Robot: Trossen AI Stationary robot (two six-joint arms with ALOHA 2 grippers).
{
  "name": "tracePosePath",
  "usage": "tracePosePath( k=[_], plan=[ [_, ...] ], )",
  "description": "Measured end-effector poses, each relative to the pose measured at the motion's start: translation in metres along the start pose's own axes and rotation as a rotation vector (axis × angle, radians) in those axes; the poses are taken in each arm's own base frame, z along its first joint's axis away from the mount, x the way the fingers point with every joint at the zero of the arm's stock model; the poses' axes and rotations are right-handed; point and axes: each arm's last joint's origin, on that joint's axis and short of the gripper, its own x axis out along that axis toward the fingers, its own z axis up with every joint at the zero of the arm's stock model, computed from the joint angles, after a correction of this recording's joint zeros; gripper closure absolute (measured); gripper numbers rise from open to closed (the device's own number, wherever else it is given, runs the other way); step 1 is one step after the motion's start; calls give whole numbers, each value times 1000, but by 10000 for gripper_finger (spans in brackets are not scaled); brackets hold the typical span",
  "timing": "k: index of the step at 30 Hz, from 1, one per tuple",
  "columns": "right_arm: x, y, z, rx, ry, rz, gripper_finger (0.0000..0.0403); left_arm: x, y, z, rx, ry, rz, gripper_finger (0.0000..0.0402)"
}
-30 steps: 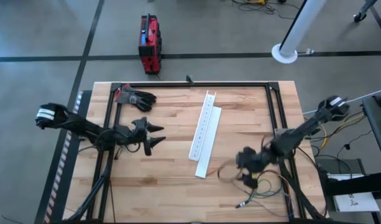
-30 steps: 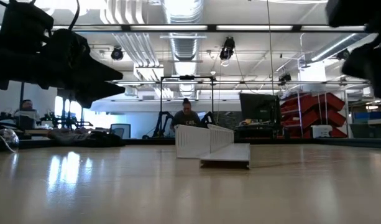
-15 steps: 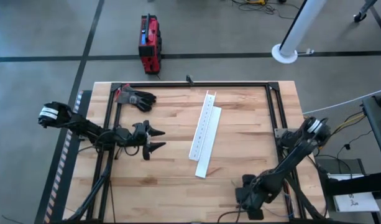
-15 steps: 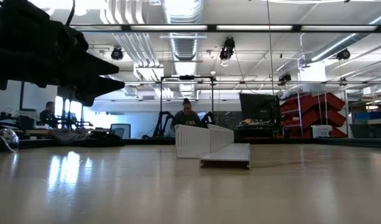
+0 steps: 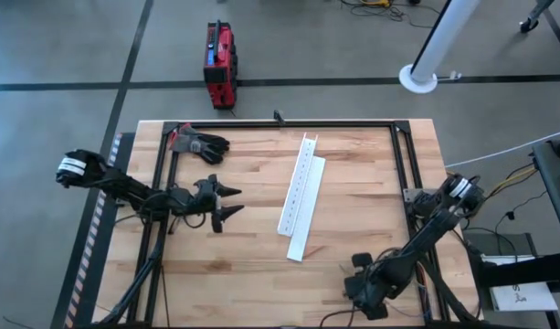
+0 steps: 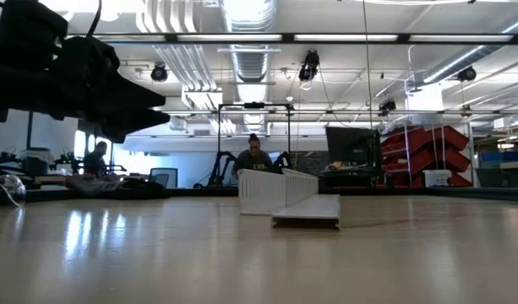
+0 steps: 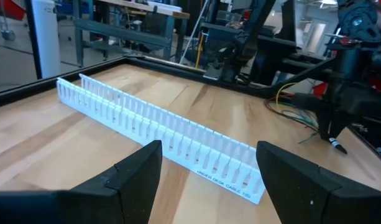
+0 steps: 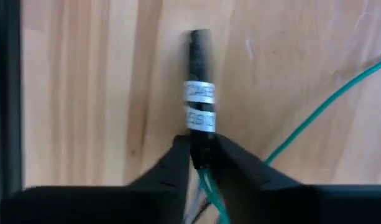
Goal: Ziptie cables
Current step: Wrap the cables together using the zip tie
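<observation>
Little changed since half a second ago. Wooden table (image 5: 261, 265) wide open between the arms. White slotted channel (image 5: 301, 192) mid-table. Left gripper (image 5: 227, 200) spread wide, empty, above the left half. Right gripper (image 8: 201, 163) nipped onto the cables (image 8: 201, 106) at the near right edge: dark connector end, white labels, green wire trailing.

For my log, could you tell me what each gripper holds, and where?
The right gripper pinches the cables just behind a dark connector end. The left gripper holds nothing.
</observation>
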Motion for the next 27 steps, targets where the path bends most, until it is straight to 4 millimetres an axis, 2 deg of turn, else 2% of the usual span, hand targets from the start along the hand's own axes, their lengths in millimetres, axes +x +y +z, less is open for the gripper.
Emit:
tracePosePath(
  k=[2, 5, 9, 13, 16, 20, 27],
  plan=[
    [-6, -3, 4, -2, -3, -23, 388, 1, 0, -2, 1, 11, 4, 154],
    [-23, -16, 5, 7, -18, -202, 389, 2, 1, -6, -10, 34, 14, 154],
    [-70, -19, 11, -19, -143, -407, 397, 6, 3, -11, 4, 51, 92, 154],
    [-102, -25, 16, -46, -350, -541, 399, 19, -1, -13, 23, 76, 121, 154],
    [-114, -33, 14, -55, -415, -572, 400, 37, -8, -16, 63, 120, 107, 154],
    [-117, -45, 14, -26, -428, -580, 401, 71, -18, -27, 125, 216, 106, 154],
    [-130, -41, 17, -53, -466, -549, 402, 125, -21, -52, 205, 419, 207, 154]
  ],
)
